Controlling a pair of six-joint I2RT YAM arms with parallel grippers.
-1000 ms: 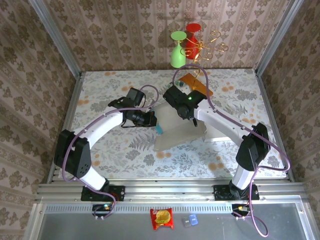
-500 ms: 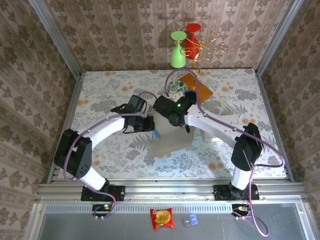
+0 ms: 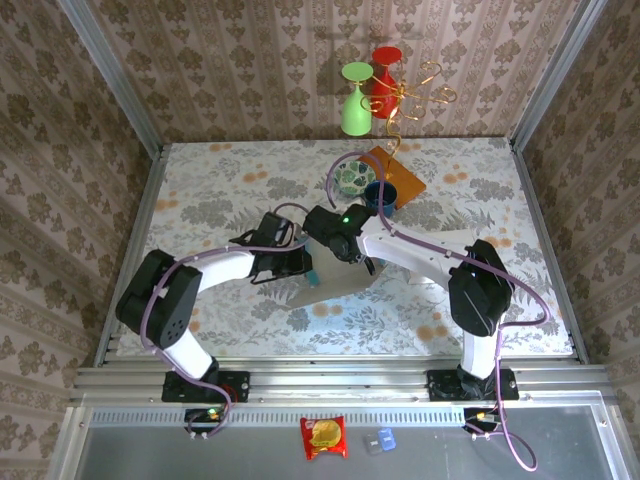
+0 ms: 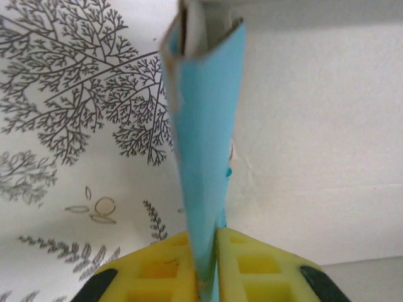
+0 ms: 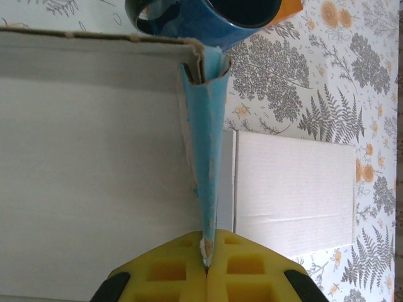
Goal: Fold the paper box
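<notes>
The left gripper [image 4: 209,272] and the right gripper [image 5: 206,255] each pinch a blue side flap [image 4: 204,157] of the paper box [image 3: 345,283], which sits between them. It looks only partly folded.

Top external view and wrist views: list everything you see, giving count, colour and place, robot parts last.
table: one, floral, under everything
box: one, white with blue flaps, table centre
mug: one, dark blue, behind box
mat: one, orange, beside mug
dish: one, patterned, left of mug
card: one, white, flat, right of box
green glass: one, back wall
red glass: one, back wall
packet: one, red, front ledge
left gripper: one, yellow pads, shut on box
right gripper: one, yellow pads, shut on box
</notes>
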